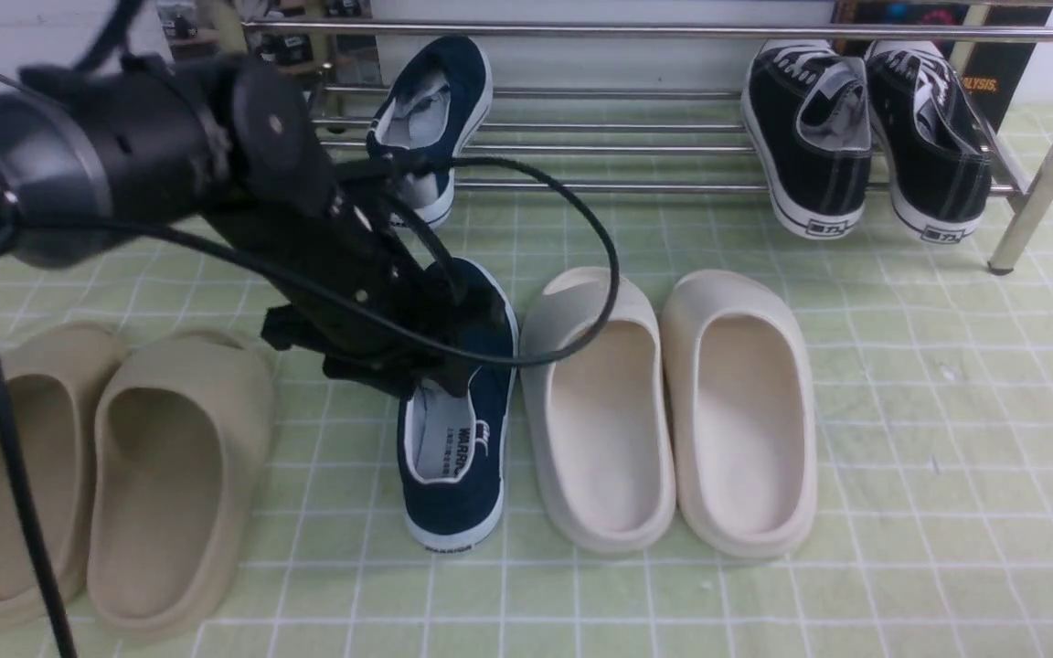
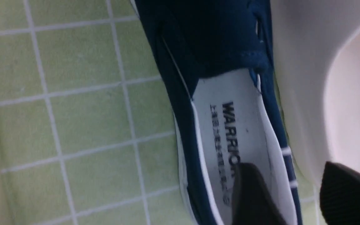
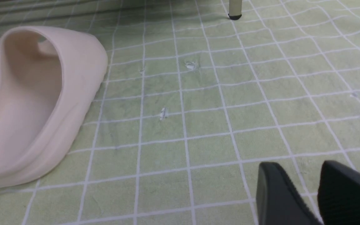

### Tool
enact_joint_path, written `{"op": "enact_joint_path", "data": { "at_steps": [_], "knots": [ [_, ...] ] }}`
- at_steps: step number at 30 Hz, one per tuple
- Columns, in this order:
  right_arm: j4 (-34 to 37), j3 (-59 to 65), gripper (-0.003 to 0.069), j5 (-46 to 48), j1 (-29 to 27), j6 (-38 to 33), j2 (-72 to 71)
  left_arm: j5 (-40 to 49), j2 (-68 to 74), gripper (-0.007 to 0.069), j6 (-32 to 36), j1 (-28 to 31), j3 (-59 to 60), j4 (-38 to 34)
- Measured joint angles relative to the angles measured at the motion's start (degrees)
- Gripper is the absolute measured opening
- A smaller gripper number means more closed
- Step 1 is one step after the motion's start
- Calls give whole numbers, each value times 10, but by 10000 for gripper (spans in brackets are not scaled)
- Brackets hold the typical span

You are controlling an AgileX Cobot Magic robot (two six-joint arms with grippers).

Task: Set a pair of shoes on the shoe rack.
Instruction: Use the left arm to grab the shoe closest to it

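One navy slip-on shoe (image 1: 435, 110) rests tilted on the chrome shoe rack (image 1: 636, 32), toe up, at its left part. The other navy shoe (image 1: 458, 457) stands on the floor between the slides, with "WARRIOR" on its insole. My left gripper (image 1: 452, 382) is open and low over this shoe's opening. In the left wrist view, the left gripper (image 2: 292, 190) straddles the navy shoe's (image 2: 214, 47) side wall, with one finger (image 2: 252, 197) inside the opening and the other outside by the cream slide. My right gripper (image 3: 305, 193) is open and empty over bare floor.
Two black lace-up sneakers (image 1: 865, 137) lean on the rack's right part. A cream pair of slides (image 1: 673, 411) lies right beside the floor shoe, and a beige pair (image 1: 106, 466) lies at the left. The floor is a green checked mat (image 1: 947, 439). A rack leg (image 3: 234, 9) shows in the right wrist view.
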Motion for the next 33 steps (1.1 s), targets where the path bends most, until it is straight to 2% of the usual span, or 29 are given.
{"op": "enact_joint_path", "data": {
  "at_steps": [2, 3, 7, 19, 23, 27, 28, 32, 33],
  "knots": [
    [0, 0, 239, 0, 0, 0, 0, -23, 9, 369, -27, -6, 4, 21],
    [0, 0, 239, 0, 0, 0, 0, -38, 19, 369, -64, -13, 5, 57],
    [0, 0, 239, 0, 0, 0, 0, -45, 27, 338, -149, -18, 5, 123],
    [0, 0, 239, 0, 0, 0, 0, -3, 28, 323, -169, -18, -6, 141],
    [0, 0, 239, 0, 0, 0, 0, -45, 87, 224, -169, -18, -6, 146],
    [0, 0, 239, 0, 0, 0, 0, -50, 103, 23, -171, -18, -9, 154],
    [0, 0, 239, 0, 0, 0, 0, -49, 99, -1, -172, -18, -9, 161],
    [0, 0, 239, 0, 0, 0, 0, -24, 74, 3, -173, -18, -16, 175],
    [0, 0, 239, 0, 0, 0, 0, 8, 48, 3, -166, -18, -29, 188]
  ]
}}
